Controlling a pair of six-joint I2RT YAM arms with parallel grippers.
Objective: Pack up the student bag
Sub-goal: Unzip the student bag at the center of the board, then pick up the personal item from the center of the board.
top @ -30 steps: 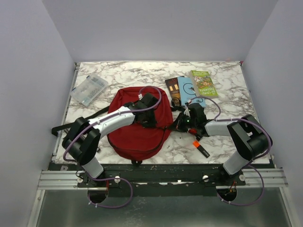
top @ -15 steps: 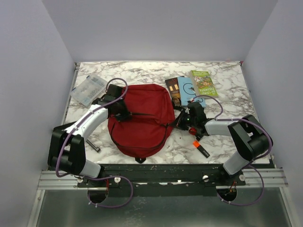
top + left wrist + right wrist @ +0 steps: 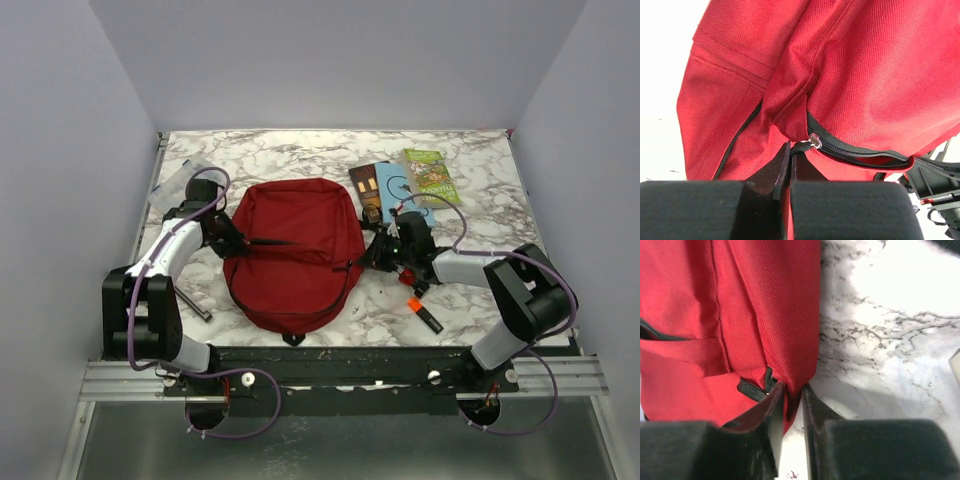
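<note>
Seen from above, the student bag (image 3: 295, 260) lay flat in the middle of the white, grey-veined marble desk (image 3: 300, 150). It was a rounded, dark red fabric shape with a thin black line running across it. The left hand (image 3: 228, 240) sat at the bag's left edge and the right hand (image 3: 378, 256) at its right edge. Three flat books (image 3: 400, 182) lay side by side beyond the right arm. A stubby orange-and-black marker (image 3: 422, 314) lay near that arm's wrist, and a clear plastic case (image 3: 176, 186) showed at the far left, partly under the left arm.

In the left wrist view, the left hand (image 3: 790, 151) was closed almost to touching. It pinched the black woven tab of the zipper pull (image 3: 810, 143), whose small metal slider glinted at the end of the curved black zipper (image 3: 860, 155). The coarse weave of the student bag (image 3: 880, 65) was creased into soft folds.

In the right wrist view, the right hand (image 3: 790, 390) was narrowed on a pinched fold of the student bag (image 3: 755, 305), with the polished desk (image 3: 880, 335) beside it.
</note>
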